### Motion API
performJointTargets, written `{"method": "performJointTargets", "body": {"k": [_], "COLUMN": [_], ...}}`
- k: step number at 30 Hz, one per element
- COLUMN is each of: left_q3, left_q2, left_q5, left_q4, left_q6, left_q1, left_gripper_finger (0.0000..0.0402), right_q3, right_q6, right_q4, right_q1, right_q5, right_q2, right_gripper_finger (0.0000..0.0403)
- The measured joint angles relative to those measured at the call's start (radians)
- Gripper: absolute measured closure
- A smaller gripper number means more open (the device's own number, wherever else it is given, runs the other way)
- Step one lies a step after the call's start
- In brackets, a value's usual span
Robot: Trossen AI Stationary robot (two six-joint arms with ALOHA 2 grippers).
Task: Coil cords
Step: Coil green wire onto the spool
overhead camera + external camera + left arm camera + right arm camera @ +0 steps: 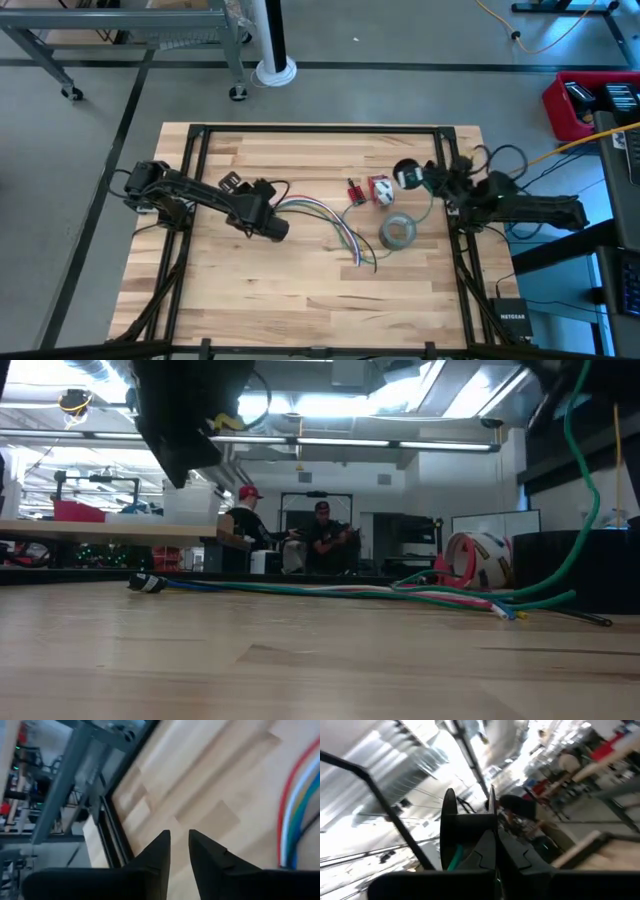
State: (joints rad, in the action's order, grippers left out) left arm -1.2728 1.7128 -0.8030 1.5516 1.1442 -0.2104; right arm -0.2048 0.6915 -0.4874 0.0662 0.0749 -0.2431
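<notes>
The bundle of multicoloured cords [325, 215] lies loose along the middle of the table, and it also shows in the low view [330, 590] and the left wrist view [295, 805]. My left gripper [280, 232] [180, 840] hovers beside the bundle's left end, its fingers narrowly apart and empty. My right gripper [432, 180] [496, 845] is at the right, raised, shut on a black spool [470, 822] [405, 176]. A dark green wire [428, 215] [590, 510] runs from there down to the table. My right gripper holds the black spool ahead of its fingertips, seemingly by one flange [492, 812] pinched between the two fingers. The spool is lifted clear of the table. The green wire [454, 857] passes beside the fingers and hangs in a slack curve, its lower end on the table.
A grey tape roll [398, 232] lies flat right of centre. Small red-and-white pieces [380, 190] [485, 560] sit beside the spool. A black frame [320, 128] borders the table. Two people sit far behind the table [300, 535]. Bare wood lies toward the near edge.
</notes>
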Motion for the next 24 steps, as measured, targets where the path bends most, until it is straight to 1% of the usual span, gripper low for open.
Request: {"method": "performJointTargets", "body": {"k": [2,4,7,9,13,17,21,24], "left_q3": [0.024,0.049,0.086,0.11,0.153,0.197,0.242,0.279], "left_q2": [-0.008,-0.024,-0.055,-0.079,-0.148,-0.243,-0.366,-0.45], "left_q5": [-0.046,-0.119,-0.244,-0.291,-0.308,-0.309,-0.311,-0.311], "left_q4": [0.021,0.018,0.017,0.017,0.017,0.006,-0.018,-0.11], "left_q6": [0.076,0.176,0.315,0.374,0.404,0.415,0.397,0.337], "left_q1": [0.0,-0.005,-0.021,-0.033,-0.05,-0.062,-0.079,-0.099], "left_gripper_finger": [0.0345,0.0348,0.0354,0.0357,0.0365,0.0374,0.0386,0.0396], "right_q3": [-0.048,-0.101,-0.18,-0.227,-0.289,-0.301,-0.301,-0.3], "right_q6": [-0.027,-0.055,-0.098,-0.126,-0.174,-0.205,-0.21,-0.239], "right_q4": [0.027,0.085,0.209,0.287,0.386,0.41,0.402,0.323], "right_q1": [0.0,0.0,0.0,0.0,0.0,0.0,0.0,0.0], "right_q5": [-0.034,-0.05,-0.046,-0.028,0.023,0.063,0.074,0.073], "right_q2": [0.002,0.001,-0.002,-0.004,-0.03,-0.105,-0.244,-0.371], "right_gripper_finger": [0.0401,0.0401,0.0401,0.0401,0.0401,0.0401,0.0401,0.0401]}}
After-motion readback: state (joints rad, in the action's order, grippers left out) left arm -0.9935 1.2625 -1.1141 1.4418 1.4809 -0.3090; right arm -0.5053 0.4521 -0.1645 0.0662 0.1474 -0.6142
